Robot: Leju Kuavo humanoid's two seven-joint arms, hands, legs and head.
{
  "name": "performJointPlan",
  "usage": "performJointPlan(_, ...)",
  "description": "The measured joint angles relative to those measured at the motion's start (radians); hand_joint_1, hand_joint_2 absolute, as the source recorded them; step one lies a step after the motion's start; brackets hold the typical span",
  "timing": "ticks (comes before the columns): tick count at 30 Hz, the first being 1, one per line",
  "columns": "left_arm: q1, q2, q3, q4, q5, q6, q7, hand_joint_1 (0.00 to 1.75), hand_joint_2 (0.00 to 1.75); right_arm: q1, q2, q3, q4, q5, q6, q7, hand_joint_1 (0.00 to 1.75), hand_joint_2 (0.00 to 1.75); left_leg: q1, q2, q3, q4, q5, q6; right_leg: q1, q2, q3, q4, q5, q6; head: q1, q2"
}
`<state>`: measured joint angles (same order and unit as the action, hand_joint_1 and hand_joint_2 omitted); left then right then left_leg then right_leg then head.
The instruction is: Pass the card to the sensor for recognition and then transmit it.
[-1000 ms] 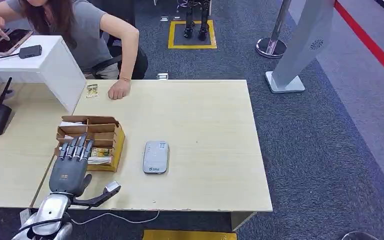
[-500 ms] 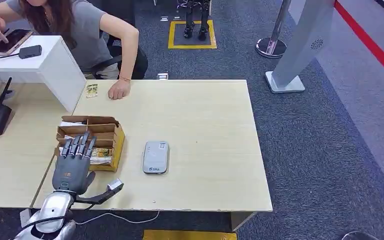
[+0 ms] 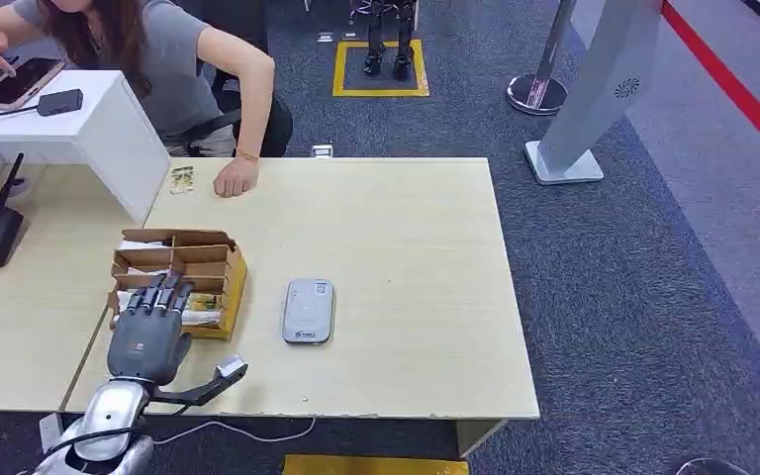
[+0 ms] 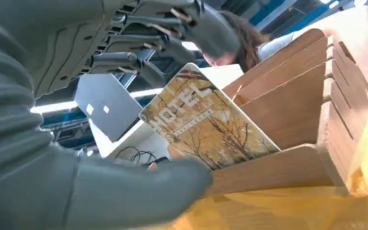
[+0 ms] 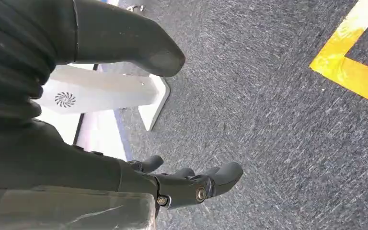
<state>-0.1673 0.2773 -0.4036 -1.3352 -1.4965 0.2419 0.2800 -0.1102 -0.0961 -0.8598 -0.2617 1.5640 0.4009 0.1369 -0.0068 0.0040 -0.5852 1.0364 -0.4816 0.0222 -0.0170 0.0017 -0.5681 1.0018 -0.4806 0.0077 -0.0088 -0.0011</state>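
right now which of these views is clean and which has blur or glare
Head view: even light, sharp across the table, the sensor and the left hand. Left wrist view: the card is fairly sharp, but the hand close to the lens is soft and bright strips of light glare behind it. Right wrist view: the carpet is crisp, the right hand dark but fairly sharp.

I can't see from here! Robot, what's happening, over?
Left robot hand at the card box, fingers around the hotel card, grip unconfirmed. Right robot hand empty. Sensor path unobstructed.
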Motion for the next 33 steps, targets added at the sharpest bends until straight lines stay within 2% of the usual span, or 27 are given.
performJointPlan(33,0.003,0.001,0.000,0.005,0.007,0.011,-0.011,1.75,1.75,0.004,0.001,0.000,0.000,0.000,0.000,-0.003,0.00,1.75,0.000,0.000,0.000,0.000,0.000,0.000,0.000,0.000,0.000,0.000,0.000,0.000,0.000,0.000)
